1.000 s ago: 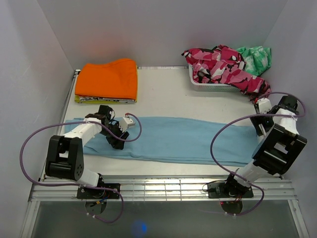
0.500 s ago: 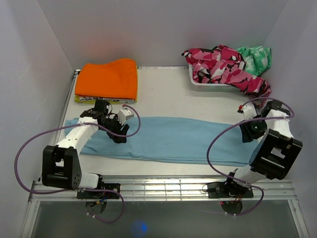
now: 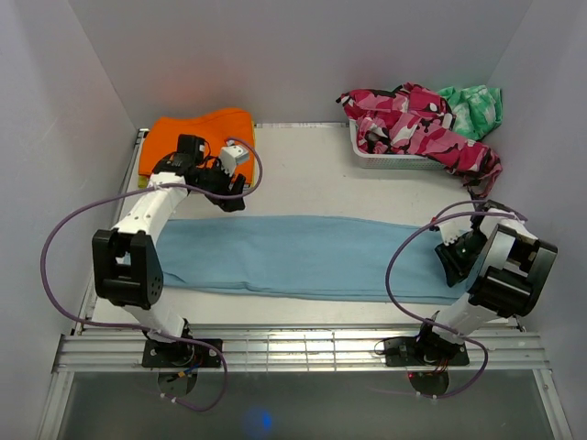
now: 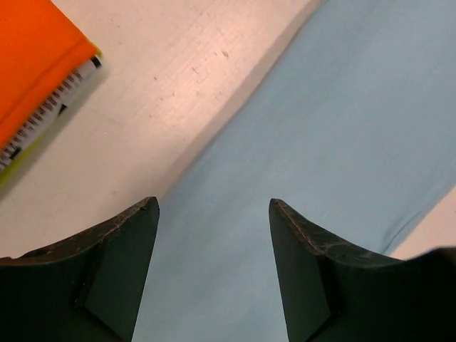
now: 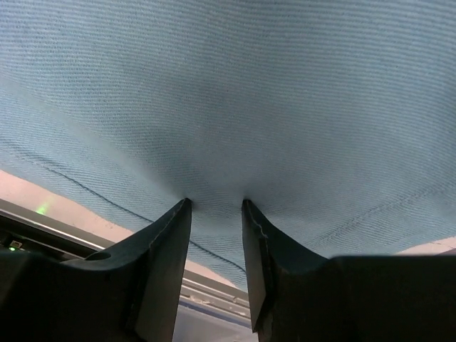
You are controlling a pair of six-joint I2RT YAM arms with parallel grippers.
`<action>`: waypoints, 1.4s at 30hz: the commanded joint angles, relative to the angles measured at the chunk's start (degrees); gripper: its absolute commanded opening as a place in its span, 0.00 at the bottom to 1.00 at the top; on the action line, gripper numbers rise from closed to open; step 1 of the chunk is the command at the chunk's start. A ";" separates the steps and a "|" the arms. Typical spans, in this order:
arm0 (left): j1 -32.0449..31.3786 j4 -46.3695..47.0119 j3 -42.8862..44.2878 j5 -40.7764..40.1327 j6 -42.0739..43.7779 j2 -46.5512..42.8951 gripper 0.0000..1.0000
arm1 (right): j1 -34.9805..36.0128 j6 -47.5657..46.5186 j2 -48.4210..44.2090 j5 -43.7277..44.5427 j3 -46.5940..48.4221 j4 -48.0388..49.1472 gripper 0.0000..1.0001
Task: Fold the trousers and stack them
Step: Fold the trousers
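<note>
Light blue trousers (image 3: pixel 303 252) lie flat and long across the table. My left gripper (image 3: pixel 231 198) hovers open above their far left edge, close to the folded orange stack (image 3: pixel 202 142). In the left wrist view its jaws (image 4: pixel 214 206) stand wide apart over the blue cloth (image 4: pixel 342 128) with nothing between them. My right gripper (image 3: pixel 451 266) presses down on the trousers' right end. In the right wrist view its fingertips (image 5: pixel 216 203) dig into the blue fabric (image 5: pixel 249 85) and pinch a small pucker of it.
The orange stack (image 4: pixel 28 57) rests on a striped yellow garment (image 4: pixel 50 114) at the back left. A white basket (image 3: pixel 394 158) at the back right overflows with pink camouflage clothing (image 3: pixel 413 119) and a green piece (image 3: pixel 472 103). Walls close in on both sides.
My left gripper has risen off the trousers' left end and swung back toward the orange stack. My right gripper has come down onto the right end and narrowed its jaws on the cloth.
</note>
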 commanded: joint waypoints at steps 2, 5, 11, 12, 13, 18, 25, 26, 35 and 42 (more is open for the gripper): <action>0.14 0.69 6.12 2.53 -1.79 7.30 0.74 | 0.99 0.49 4.06 -1.08 5.55 10.50 0.44; 0.14 0.77 6.30 4.55 0.49 11.44 0.73 | 3.01 0.67 1.52 -9.07 10.40 4.17 0.51; -0.03 3.31 2.88 9.65 2.69 14.43 0.69 | 10.65 4.36 -4.64 -23.05 18.75 -1.90 0.63; -0.03 3.84 1.91 9.91 2.69 14.87 0.68 | 11.97 4.98 -4.99 -24.72 19.63 -2.17 0.63; -0.03 4.55 1.64 10.26 2.69 15.13 0.66 | 14.59 6.81 -5.26 -25.60 21.56 -2.52 0.63; -1.17 6.13 -1.51 11.06 4.71 13.92 0.31 | 21.72 12.09 -5.18 -30.70 27.01 -3.31 0.61; -3.28 18.17 -16.96 5.26 6.37 -2.23 0.00 | 25.87 23.08 -5.70 -36.77 25.80 2.73 0.52; -3.81 18.61 -18.39 4.65 6.99 -3.83 0.00 | 27.96 25.35 -6.05 -37.03 24.23 3.97 0.51; -10.48 21.34 -33.86 -3.53 16.22 -15.63 0.00 | 38.16 35.91 -1.58 -39.67 20.26 15.13 0.45; -14.44 22.74 -39.31 -6.95 18.42 -11.77 0.00 | 47.29 43.03 3.00 -39.15 18.76 23.65 0.43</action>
